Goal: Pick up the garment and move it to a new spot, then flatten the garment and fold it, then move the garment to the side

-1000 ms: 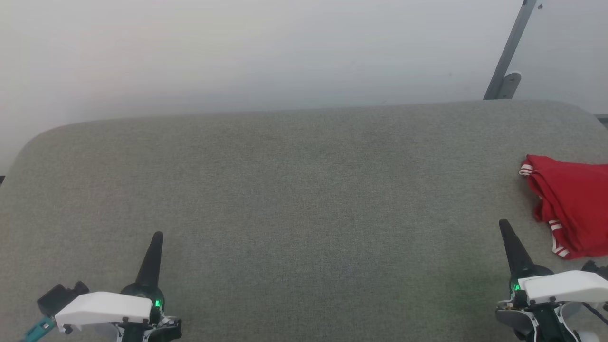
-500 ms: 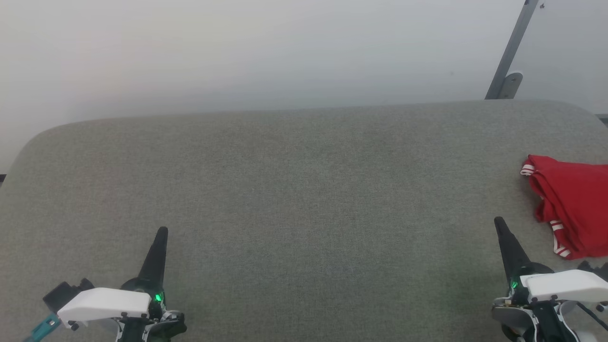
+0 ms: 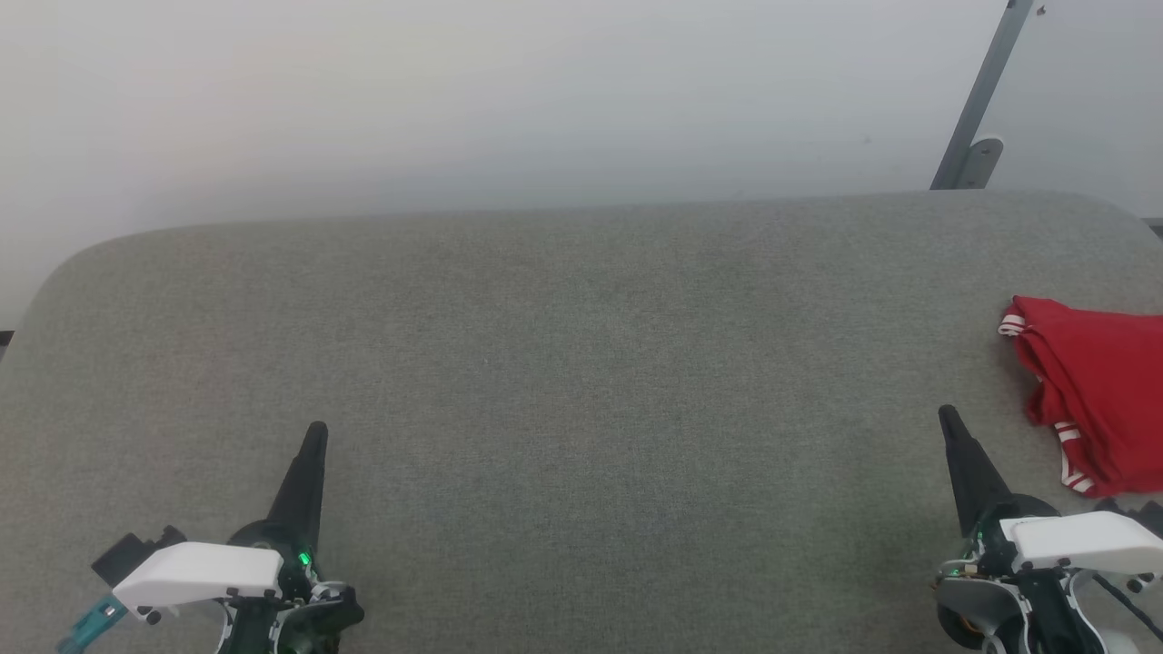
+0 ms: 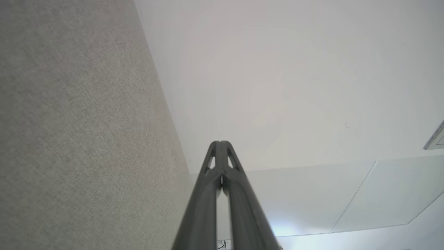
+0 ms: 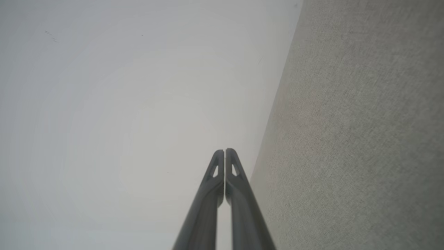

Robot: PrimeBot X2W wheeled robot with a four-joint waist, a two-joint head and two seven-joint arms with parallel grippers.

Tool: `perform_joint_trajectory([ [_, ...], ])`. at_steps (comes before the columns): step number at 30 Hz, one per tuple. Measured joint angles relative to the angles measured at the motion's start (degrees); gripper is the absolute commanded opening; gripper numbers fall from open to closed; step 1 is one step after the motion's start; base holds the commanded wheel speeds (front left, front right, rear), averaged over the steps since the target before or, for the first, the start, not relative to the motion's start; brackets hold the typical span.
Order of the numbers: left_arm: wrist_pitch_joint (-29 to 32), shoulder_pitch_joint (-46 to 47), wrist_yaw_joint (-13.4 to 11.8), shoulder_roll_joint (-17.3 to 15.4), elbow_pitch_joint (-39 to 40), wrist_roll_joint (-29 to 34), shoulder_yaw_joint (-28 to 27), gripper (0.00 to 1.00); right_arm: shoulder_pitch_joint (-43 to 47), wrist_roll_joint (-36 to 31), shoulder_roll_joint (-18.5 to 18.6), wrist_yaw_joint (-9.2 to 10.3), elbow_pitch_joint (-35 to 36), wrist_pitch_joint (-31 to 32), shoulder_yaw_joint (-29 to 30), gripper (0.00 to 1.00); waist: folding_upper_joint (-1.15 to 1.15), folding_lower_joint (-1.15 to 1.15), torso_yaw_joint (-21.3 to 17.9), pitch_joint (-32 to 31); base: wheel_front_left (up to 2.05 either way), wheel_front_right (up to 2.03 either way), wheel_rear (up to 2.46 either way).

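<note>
The garment is red with thin red-and-white stripe trim and lies folded at the right edge of the grey fabric table, partly cut off by the head view's edge. My right gripper is shut and empty at the lower right, its tips a little to the left of the garment and apart from it. At the lower left my left gripper is shut and empty, far from the garment. The left wrist view has the left gripper with fingers pressed together, and the right wrist view has the right gripper the same.
A pale wall rises behind the table's rounded far edge. A grey metal strut leans at the upper right. The table's grey fabric runs down the left of the left wrist view and, as grey fabric, down the right of the right wrist view.
Both grippers have crept slightly forward, up the head view. The garment has stayed where it lay.
</note>
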State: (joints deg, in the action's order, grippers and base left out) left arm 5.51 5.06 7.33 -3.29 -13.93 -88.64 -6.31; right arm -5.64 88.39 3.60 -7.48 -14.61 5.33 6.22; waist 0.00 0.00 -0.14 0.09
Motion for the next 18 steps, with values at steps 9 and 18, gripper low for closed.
perform_joint_trajectory([
  [9, 0.75, 0.82, 0.00, 0.29, -0.12, -2.92, -0.12, 0.00, -0.34, 2.99, -0.46, 0.00, 0.35, 0.99, 0.21, 0.00, 0.00, 0.00, 0.11, 0.07, 0.00, 0.00, 0.00],
  [18, 1.05, 0.90, 0.00, 0.38, -0.15, -3.66, -0.16, 0.00, -0.43, 3.90, -0.70, 0.00, 0.48, 1.23, 0.31, 0.00, 0.00, 0.00, 0.14, 0.09, 0.00, 0.00, 0.00],
])
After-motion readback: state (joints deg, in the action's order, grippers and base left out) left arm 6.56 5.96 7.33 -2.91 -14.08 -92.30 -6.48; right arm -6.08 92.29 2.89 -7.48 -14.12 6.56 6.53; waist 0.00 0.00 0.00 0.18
